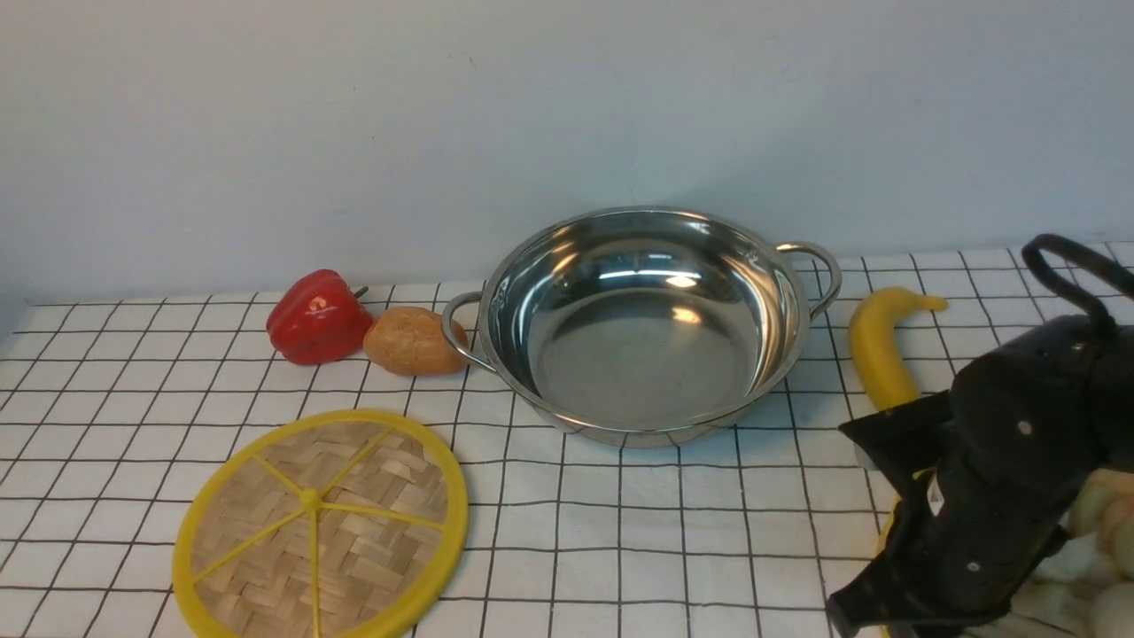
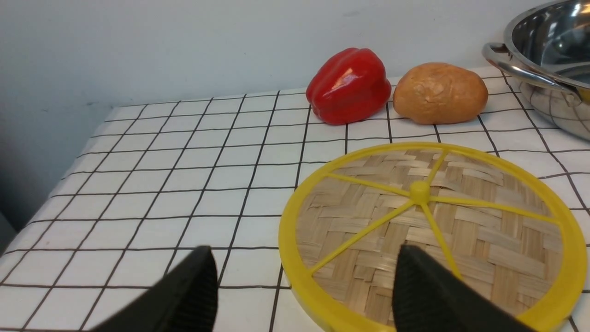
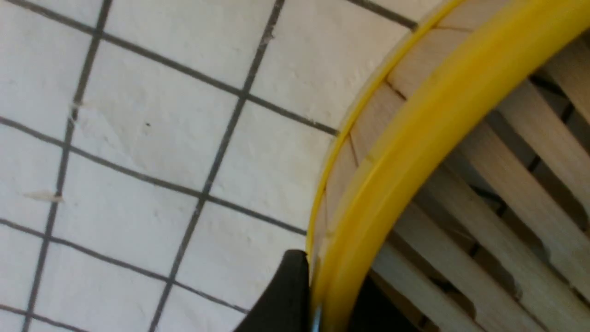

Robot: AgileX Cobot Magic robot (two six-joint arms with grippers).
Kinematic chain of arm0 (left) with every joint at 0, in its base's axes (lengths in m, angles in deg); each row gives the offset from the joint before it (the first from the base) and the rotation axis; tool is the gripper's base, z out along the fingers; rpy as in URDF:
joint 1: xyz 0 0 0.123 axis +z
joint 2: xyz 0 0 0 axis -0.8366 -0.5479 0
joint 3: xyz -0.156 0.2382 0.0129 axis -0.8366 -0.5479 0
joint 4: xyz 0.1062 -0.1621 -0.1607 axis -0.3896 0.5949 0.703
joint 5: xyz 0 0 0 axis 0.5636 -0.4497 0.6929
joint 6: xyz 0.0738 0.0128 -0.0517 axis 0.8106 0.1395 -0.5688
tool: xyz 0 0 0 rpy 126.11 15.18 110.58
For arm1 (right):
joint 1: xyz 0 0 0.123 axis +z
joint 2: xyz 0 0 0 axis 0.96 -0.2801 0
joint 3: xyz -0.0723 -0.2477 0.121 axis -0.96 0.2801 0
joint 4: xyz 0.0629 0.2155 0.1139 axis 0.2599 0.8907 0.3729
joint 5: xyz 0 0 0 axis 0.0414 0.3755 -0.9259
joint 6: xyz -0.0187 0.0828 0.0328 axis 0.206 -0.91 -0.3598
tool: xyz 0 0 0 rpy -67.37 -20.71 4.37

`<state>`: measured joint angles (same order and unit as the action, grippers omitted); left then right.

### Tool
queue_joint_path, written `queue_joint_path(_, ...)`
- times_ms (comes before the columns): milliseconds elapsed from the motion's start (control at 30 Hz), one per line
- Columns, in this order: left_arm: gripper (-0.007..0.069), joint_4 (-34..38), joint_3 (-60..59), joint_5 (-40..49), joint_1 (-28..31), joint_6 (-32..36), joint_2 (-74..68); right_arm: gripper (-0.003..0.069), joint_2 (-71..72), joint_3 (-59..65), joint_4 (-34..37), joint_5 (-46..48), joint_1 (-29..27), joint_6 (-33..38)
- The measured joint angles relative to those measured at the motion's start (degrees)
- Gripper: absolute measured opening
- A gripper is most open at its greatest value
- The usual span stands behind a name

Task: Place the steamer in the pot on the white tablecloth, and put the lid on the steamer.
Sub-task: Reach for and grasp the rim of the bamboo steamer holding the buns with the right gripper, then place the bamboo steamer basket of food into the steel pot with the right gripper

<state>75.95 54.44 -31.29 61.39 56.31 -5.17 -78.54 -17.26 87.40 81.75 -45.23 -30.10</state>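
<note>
The round bamboo-slat steamer with yellow rims (image 3: pixel 415 152) sat on the white grid-lined tablecloth (image 3: pixel 138 138) at the robot's near right, apart from the shiny steel pot (image 1: pixel 647 328). The right gripper (image 3: pixel 322 297) pinched its wall at the rim. It looked light and stiff, and likely tippy when held one-sided. The left gripper (image 2: pixel 304 263) hung spread.

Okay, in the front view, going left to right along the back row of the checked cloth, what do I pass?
red pepper → potato → pot → banana
</note>
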Motion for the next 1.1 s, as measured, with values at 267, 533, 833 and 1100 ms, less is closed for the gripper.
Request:
queue_joint_path(267,0.0473,0.00,0.00,0.00,0.00,0.00,0.00,0.0061,1.51,-1.08,-3.50,5.90,0.00,1.98)
queue_joint_path(533,0.0473,0.00,0.00,0.00,0.00,0.00,0.00,0.0061,1.72,-9.95,-7.54,13.67,0.00,5.29)
queue_joint_path(833,0.0473,0.00,0.00,0.00,0.00,0.00,0.00,0.0061,1.72,-25.27,-8.20,15.54,0.00,19.54)
queue_joint_path(1100,0.0473,0.00,0.00,0.00,0.00,0.00,0.00,0.0061,0.72,-39.93,-1.16,17.22,0.00,39.88)
